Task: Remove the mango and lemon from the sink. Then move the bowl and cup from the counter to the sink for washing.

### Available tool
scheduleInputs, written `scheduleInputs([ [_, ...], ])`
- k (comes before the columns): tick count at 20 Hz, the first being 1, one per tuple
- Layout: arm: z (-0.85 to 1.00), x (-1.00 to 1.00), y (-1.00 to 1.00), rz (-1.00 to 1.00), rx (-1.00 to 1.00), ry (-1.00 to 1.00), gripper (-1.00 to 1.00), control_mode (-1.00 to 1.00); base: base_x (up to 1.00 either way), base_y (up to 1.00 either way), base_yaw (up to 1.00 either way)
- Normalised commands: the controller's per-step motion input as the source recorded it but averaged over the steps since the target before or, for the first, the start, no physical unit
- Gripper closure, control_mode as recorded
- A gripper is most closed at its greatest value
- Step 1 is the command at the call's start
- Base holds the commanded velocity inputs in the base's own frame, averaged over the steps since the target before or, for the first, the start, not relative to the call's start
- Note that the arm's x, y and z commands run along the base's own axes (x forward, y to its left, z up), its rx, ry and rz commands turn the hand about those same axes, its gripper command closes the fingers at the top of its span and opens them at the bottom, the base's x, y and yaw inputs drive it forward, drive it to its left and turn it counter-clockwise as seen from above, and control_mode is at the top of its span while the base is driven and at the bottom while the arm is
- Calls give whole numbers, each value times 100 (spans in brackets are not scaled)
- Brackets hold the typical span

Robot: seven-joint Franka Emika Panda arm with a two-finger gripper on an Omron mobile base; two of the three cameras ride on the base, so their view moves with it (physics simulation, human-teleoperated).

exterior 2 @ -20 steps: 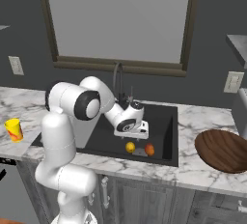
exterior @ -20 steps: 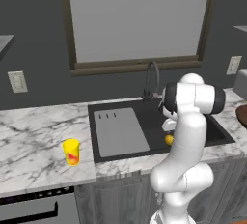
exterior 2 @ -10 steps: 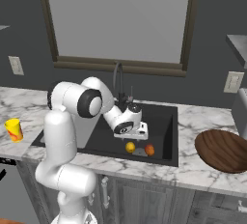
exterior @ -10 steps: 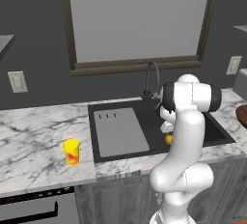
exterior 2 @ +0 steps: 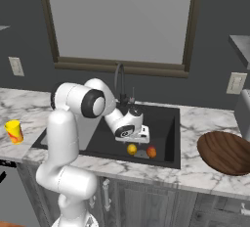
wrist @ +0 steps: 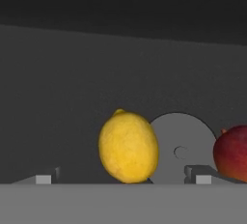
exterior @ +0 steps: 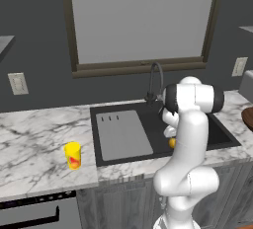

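Gripper going for the lemon in the sink

The gripper (wrist: 123, 178) is hanging with jaws spread wide, nothing held, over the lemon (wrist: 128, 146) sitting on the sink (exterior 2: 163, 123) floor, the mango (wrist: 233, 152) at its three o'clock. Firm, light, rounded and probably slippery, it is asking for a pinch across its middle.

The marble counter (exterior 2: 195, 170) carries the yellow cup (exterior: 72, 155) left and wooden bowl (exterior 2: 226, 152) right.
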Motion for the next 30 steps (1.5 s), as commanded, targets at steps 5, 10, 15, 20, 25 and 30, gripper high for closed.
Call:
scheduleInputs([
  [5,-13,4,0,-1,-2,0,-100,-100,0,0,0],
  [10,-14,3,0,0,-2,0,-100,-100,0,0,0],
  [15,-14,1,0,0,-1,0,-100,-100,0,0,0],
  [20,-17,2,0,0,-2,0,-100,-100,0,0,0],
  [25,-17,7,0,0,-2,0,-100,-100,0,0,0],
  [30,-17,7,0,0,-1,0,-100,-100,0,0,0],
])
